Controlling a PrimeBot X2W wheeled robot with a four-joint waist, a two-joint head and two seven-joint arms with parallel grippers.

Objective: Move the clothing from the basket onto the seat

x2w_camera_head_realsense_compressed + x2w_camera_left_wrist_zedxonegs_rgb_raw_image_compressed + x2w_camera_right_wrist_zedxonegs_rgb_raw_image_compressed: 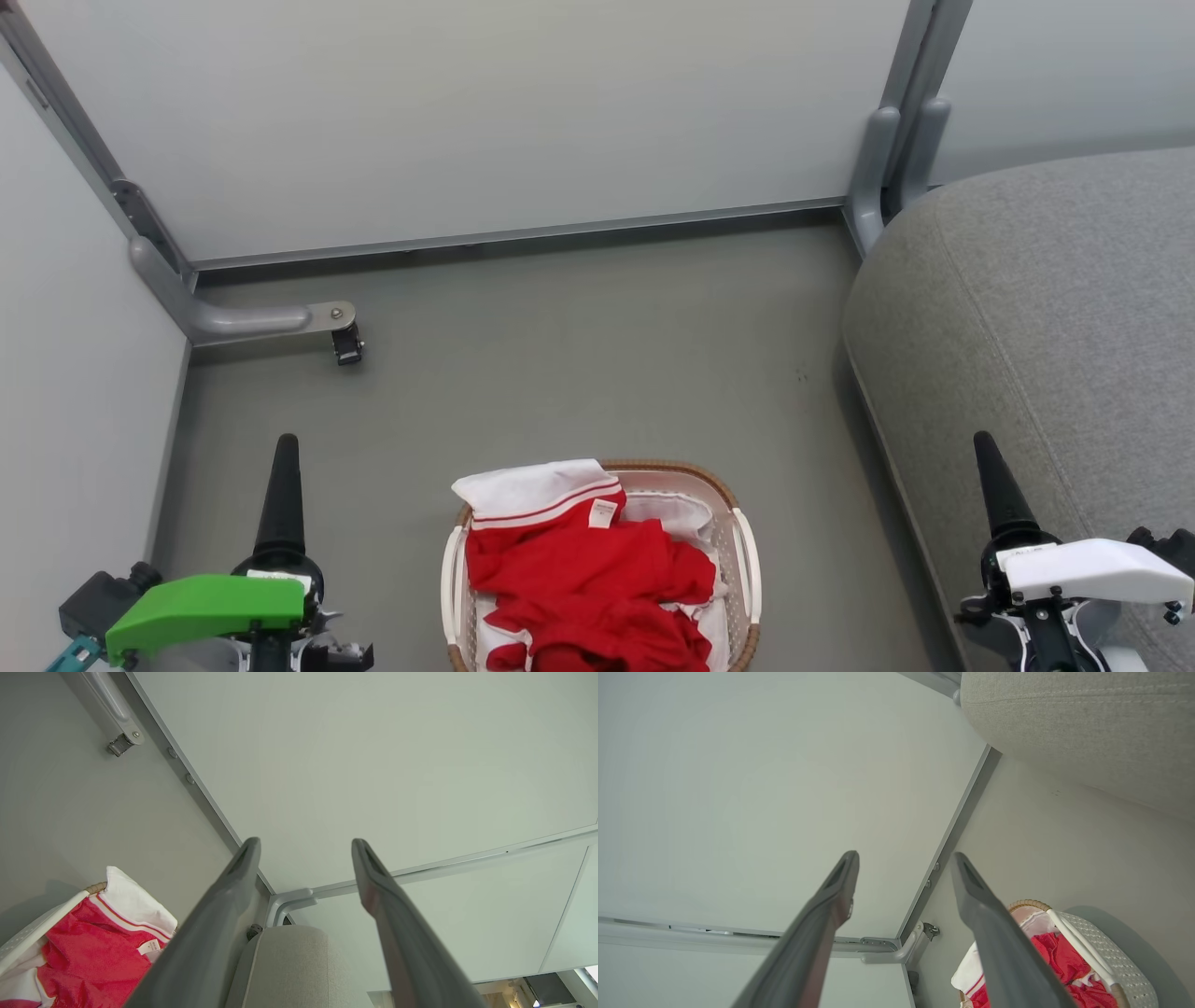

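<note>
Here the clothing (579, 569) sits heaped in the basket (744, 551), low between the two arms, seemingly a little nearer the left gripper (284, 453) than the right gripper (987, 453). The basket's long axis runs along their fingers. Both grippers are spread and empty. The seat (1046, 308) lies by the right one.

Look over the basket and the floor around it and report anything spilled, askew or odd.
Only a small thing: the clothing is heaped loosely, and its white panel drapes over the far left rim of the basket. None of it has fallen out, and the basket stands upright.
</note>
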